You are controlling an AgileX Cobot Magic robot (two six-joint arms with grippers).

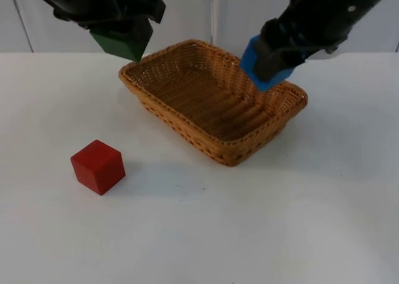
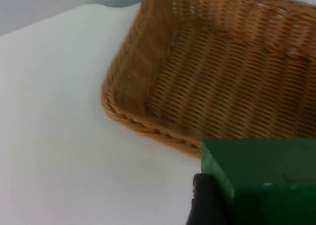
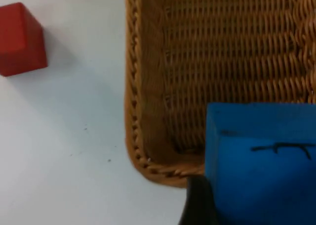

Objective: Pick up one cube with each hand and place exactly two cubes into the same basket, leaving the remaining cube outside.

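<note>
Aloft at basket [image 1: 212, 140] rim: green cube [image 1: 121, 39] in left tool [image 1: 118, 31], blue cube [image 1: 265, 65] in right tool [image 1: 280, 50].

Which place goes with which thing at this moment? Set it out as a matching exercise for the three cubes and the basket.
Things:
1. green cube
2. blue cube
3. red cube
4. basket

Places:
A. alone on the white table, outside the basket
B. held by the right tool, over the basket's right rim
C. on the table between the two arms, nothing inside
D. held by the left tool, above the basket's left corner

Pairs: 1-D, 2-B, 3-A, 4-C
</note>
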